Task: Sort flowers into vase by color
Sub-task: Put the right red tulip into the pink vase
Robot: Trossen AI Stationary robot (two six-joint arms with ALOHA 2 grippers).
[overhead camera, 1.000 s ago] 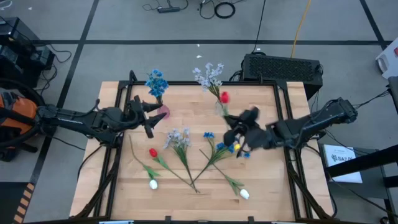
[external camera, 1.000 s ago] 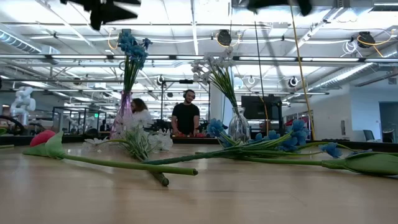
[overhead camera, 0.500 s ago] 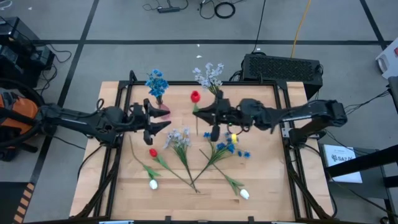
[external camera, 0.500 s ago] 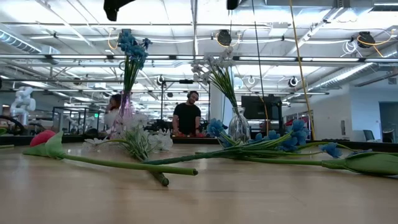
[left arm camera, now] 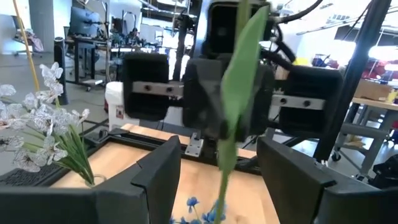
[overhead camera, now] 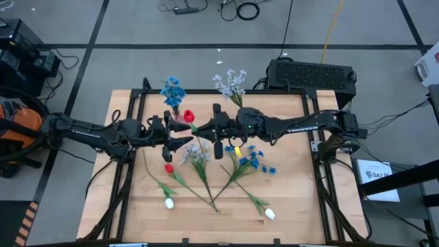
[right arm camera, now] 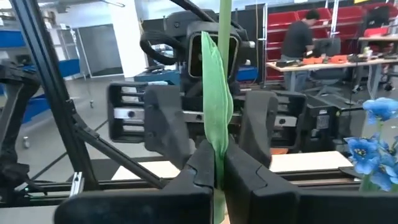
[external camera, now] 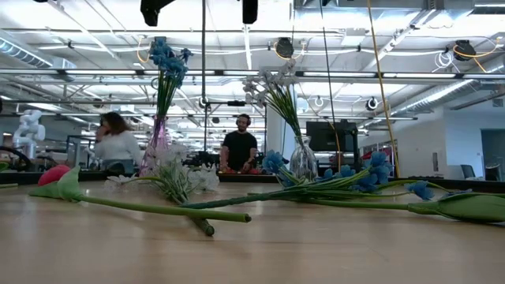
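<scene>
Wooden counter (overhead camera: 295, 206), loose flowers (overhead camera: 199, 156) remaining. My right fingers (overhead camera: 217, 130) grip the red tulip (overhead camera: 188, 117) stem upright for handover; my left fingers (overhead camera: 180, 134) wait open, facing it.

Both arms are matte black, built of slim jointed segments. The left gripper (overhead camera: 180, 134) and right gripper (overhead camera: 218, 132) carry blocky dark fingers on silver screwed rails; white lettering marks the right forearm.

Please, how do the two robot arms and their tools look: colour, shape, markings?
Both arms are dark and slender. The right arm carries small white lettering. The left tool and the right tool each have two thick, blocky dark fingers. The left tool body shows a pale strip with screws.
</scene>
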